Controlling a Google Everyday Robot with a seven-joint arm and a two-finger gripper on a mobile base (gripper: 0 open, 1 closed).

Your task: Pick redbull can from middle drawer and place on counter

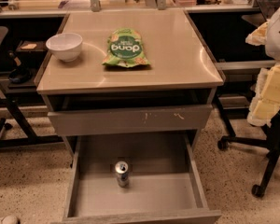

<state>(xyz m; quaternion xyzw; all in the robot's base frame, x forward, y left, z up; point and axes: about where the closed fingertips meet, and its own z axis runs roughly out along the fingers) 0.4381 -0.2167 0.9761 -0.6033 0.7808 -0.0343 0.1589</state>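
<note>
At the far left of the frame a dark side desk (18, 50) stands beside the cabinet, with some dark items on it that are hard to make out. On the left part of the counter (177, 55) sits a white bowl (64, 45). Just right of it, near the middle of the tan top, lies a green snack bag (126, 48). The right part of the counter is bare.

Below the counter's edge, a scratched drawer front (130, 120) runs across the frame, pulled out a little. Under it, at the bottom of the frame, the middle drawer (72, 181) is drawn well out, so its grey floor is open to view. The redbull can (122, 173) stands upright on that floor, a little left of the drawer's centre and apart from all the walls, shiny top up.

At the right edge are an office chair (266, 171) and the pale white and yellowish shapes (275, 87) of the gripper.

The gripper shows at the right edge of the frame, open and not carrying anything. It is certainly not on the can.

As for progress, the drawer is open and the can is exposed, so access looks ready. The can has not yet been grasped or lifted, so both the pick and the placing on the counter remain to be done. The bare right part of the counter looks like the easiest spot for it.
</note>
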